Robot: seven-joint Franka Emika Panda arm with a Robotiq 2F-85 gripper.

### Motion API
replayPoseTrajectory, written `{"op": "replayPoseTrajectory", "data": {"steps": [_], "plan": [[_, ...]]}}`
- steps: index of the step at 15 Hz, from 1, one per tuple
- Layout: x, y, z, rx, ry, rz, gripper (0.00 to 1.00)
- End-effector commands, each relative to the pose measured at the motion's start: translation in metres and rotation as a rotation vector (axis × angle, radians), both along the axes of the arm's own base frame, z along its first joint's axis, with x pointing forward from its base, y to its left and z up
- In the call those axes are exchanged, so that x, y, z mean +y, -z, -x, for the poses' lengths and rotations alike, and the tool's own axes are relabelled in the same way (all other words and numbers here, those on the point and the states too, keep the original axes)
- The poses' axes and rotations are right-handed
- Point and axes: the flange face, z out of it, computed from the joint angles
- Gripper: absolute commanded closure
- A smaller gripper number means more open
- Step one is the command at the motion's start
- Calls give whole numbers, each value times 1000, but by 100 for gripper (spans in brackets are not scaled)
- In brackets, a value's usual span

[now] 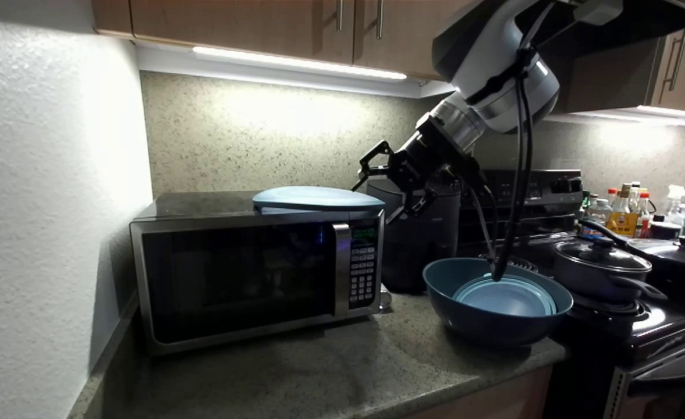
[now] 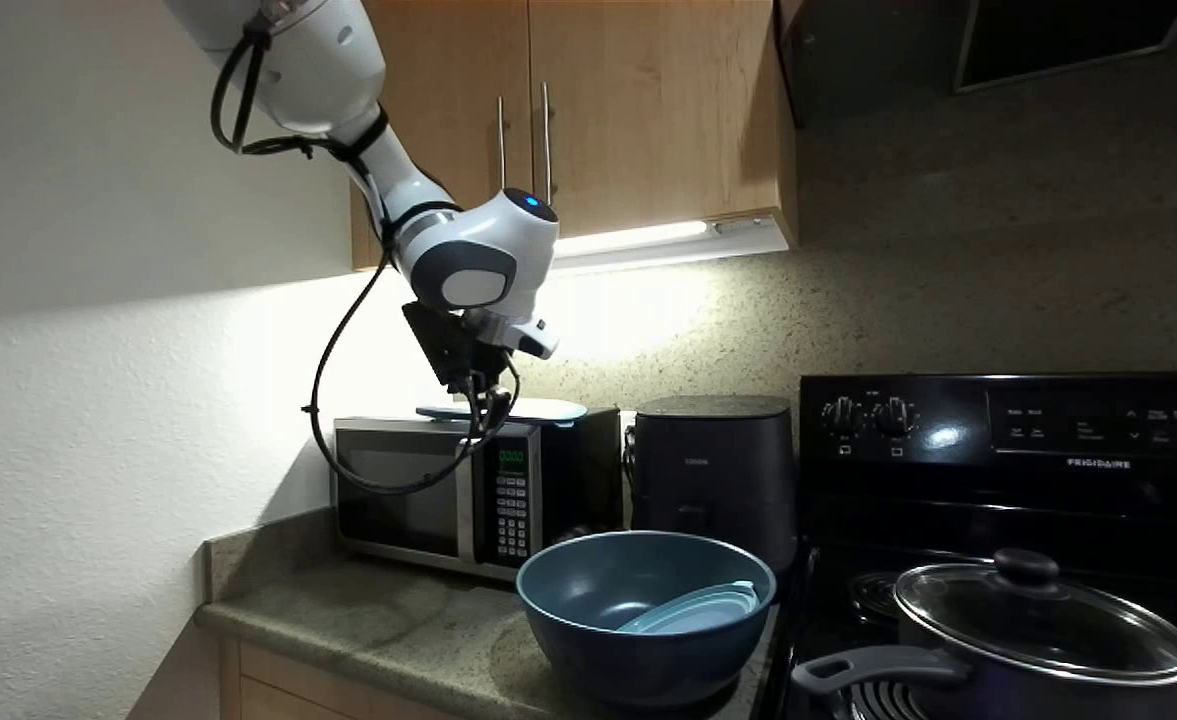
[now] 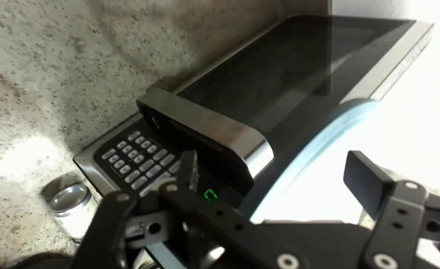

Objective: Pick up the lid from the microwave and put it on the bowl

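- Step in hand, judged: lining up on the lid point(image 1: 319, 198); grasp not yet made.
- The lid lies atop the microwave point(image 1: 237, 279), toward its 1 o'clock in an exterior view.
- The gripper point(image 1: 371, 205): fingers spread wide, nothing pinched. Sits by the lid's 3 o'clock rim; in the wrist view that rim shows between the fingers.
- Glare washes out the lid there; contact cannot be settled.
- Pose: arm point(image 1: 487, 64) slopes down from 1 o'clock, wrist tilted, fingers aimed near 8 o'clock.
- Next, probably: advance toward 9 o'clock so the fingers straddle the rim, close, lift level.
- After: carry to the bowl point(image 1: 493, 331), at the microwave's 3 o'clock; the pale-blue disc point(image 1: 505, 297) inside might hinder seating.
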Motion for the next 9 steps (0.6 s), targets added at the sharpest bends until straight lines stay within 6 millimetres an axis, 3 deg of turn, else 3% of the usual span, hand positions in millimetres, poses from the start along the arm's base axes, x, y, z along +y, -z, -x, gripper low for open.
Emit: {"op": "replayPoseTrajectory", "data": {"steps": [1,6,7,9], "plan": [[-2,1,-7,-21,46,-14,0],[-4,6,-12,-12,35,-32,0],[-5,7,-14,-3,30,-48,25],[-8,8,-16,22,16,-73,32]]}}
